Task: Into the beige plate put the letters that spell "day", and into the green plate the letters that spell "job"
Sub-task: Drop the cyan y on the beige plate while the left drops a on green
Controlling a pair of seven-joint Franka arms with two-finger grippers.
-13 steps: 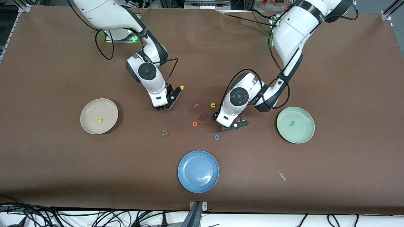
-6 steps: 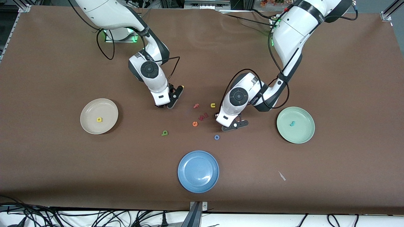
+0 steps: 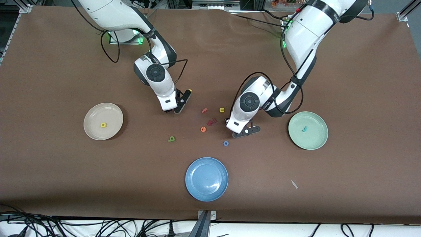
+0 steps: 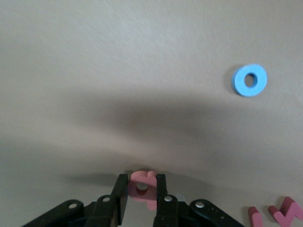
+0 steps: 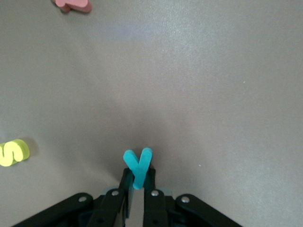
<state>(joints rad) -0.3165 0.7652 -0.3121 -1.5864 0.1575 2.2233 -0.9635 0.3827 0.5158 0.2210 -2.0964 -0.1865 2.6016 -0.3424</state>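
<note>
Front view: three plates, about ten letters.

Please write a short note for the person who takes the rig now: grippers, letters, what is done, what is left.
Left gripper: shut on the red b, low over the table.
Right gripper: shut on the teal y, low over the table.
Done: yellow d in the beige plate; teal j in the green plate.
Left: y and green a to beige; b and blue o to green.
</note>
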